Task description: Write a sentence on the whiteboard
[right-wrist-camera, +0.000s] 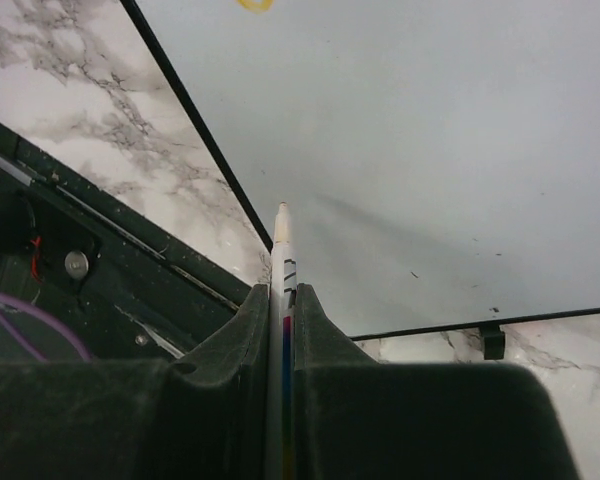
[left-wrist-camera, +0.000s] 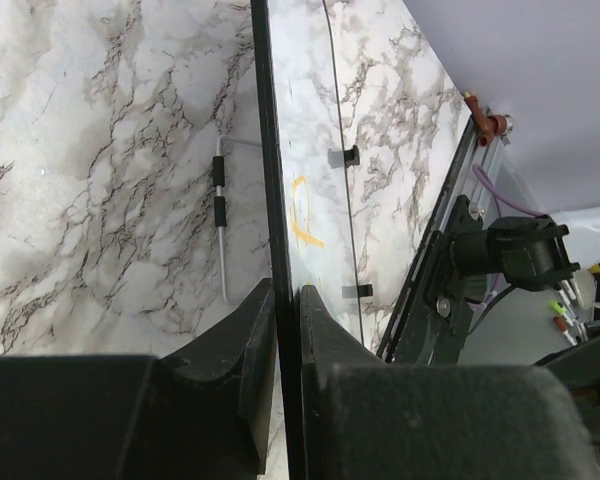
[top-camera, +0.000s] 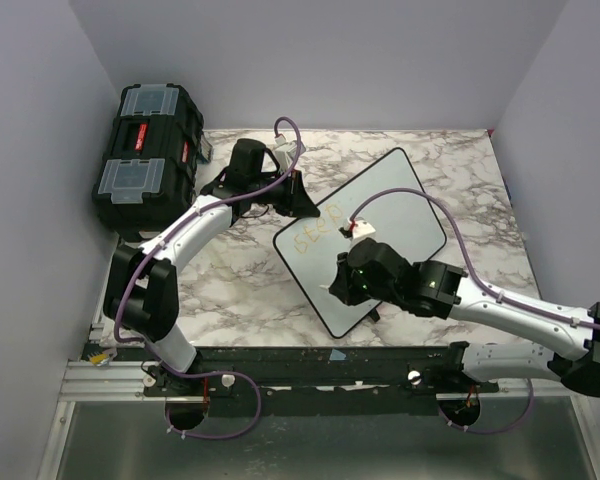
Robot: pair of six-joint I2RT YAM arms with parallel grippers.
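Fingers of the right gripper (right-wrist-camera: 284, 296) are pinching a marker (right-wrist-camera: 283, 240), tip pointing at the whiteboard (right-wrist-camera: 430, 150) held at a tilt (top-camera: 230, 280); the left gripper (left-wrist-camera: 283, 292) is clamping its rim. Few letters of the sentence (top-camera: 318, 234) are showing: writing is likely just starting, needing the tip pressed beside them

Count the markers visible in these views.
1: the marker is clamped in the right tool, its tip pointing over the whiteboard close to the board's edge. Others may be hidden from these views.
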